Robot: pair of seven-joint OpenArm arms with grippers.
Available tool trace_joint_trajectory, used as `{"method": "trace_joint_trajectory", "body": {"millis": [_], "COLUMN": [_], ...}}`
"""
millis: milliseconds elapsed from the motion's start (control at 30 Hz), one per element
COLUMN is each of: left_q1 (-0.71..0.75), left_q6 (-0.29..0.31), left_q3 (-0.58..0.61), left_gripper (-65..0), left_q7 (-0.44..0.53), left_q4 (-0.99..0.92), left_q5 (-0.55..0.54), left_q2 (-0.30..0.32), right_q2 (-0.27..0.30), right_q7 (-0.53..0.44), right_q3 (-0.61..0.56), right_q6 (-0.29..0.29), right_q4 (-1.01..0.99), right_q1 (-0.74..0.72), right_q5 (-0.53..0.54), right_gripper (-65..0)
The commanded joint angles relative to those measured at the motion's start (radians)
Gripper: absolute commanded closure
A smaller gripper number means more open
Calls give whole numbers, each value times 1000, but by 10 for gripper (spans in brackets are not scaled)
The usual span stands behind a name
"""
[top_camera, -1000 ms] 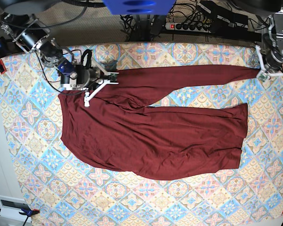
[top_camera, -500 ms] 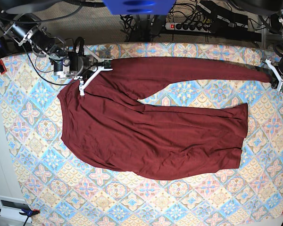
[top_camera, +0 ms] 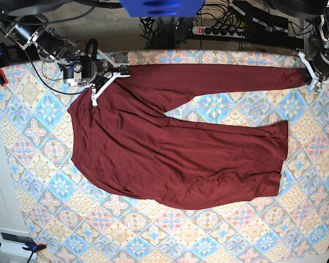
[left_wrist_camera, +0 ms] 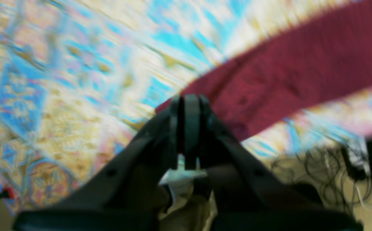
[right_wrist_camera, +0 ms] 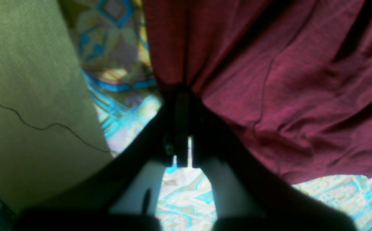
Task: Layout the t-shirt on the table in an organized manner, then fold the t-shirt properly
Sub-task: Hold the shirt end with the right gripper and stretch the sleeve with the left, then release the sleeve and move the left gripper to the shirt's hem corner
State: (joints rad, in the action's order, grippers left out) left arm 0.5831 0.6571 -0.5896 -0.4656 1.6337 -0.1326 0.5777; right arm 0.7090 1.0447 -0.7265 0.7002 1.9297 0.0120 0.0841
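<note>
Starting at the left of the base view, we find the right gripper (top_camera: 108, 76) near the table's (top_camera: 38, 181) far-left corner, its jaws pinched tight on the t-shirt (top_camera: 175, 159) at the shoulder end. Through the right wrist camera, we see maroon fabric gathered into folds right at the closed tips of that gripper (right_wrist_camera: 181, 93) and spreading away ahead and to the right of it, with patterned cloth below and plain green floor off to its left. Moving across, we see the body of the shirt lying flat on the tiled cloth, below and between the two grippers, hem toward the right. One long sleeve stretches along the far edge, running straight from the right gripper's side to the left gripper (top_camera: 312, 76) at the far-right corner. From the left wrist camera, blurred as it is, we make out the left gripper (left_wrist_camera: 186, 102) clamped shut on the cuff, the sleeve trailing away up and to its right. Cables (left_wrist_camera: 317, 166) lie on the floor beyond the table edge.
</note>
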Motion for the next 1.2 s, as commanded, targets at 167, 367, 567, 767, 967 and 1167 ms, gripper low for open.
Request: {"method": "trace_joint_trajectory", "body": {"millis": [167, 367, 567, 767, 967, 1167], "left_q1": [100, 19, -170, -420, -562, -625], "left_q6": [-9, -7, -7, -10, -10, -12], "left_q3": [-13, -14, -120, -122, -112, -112], "left_gripper": [-135, -299, -266, -255, -255, -259], "left_q7": [28, -68, -170, -313, -316, -310], "left_q4": [72, 67, 67, -40, -204, -346], "left_q5": [-19, -45, -166, -170, -170, -181], "left_q2": [21, -9, -111, -183, -210, -213], "right_q2": [14, 14, 13, 13, 13, 13], "right_q7": [3, 3, 3, 1, 1, 1], "right_q3": [8, 8, 8, 8, 9, 9], "right_q6": [-2, -2, -2, -2, -2, -2], "right_q4": [9, 6, 4, 4, 4, 4], "right_q1": [-14, -19, -19, -19, -14, -14], "right_q5": [0, 0, -2, -4, -4, -4], "right_gripper": [0, 0, 0, 0, 0, 0]}}
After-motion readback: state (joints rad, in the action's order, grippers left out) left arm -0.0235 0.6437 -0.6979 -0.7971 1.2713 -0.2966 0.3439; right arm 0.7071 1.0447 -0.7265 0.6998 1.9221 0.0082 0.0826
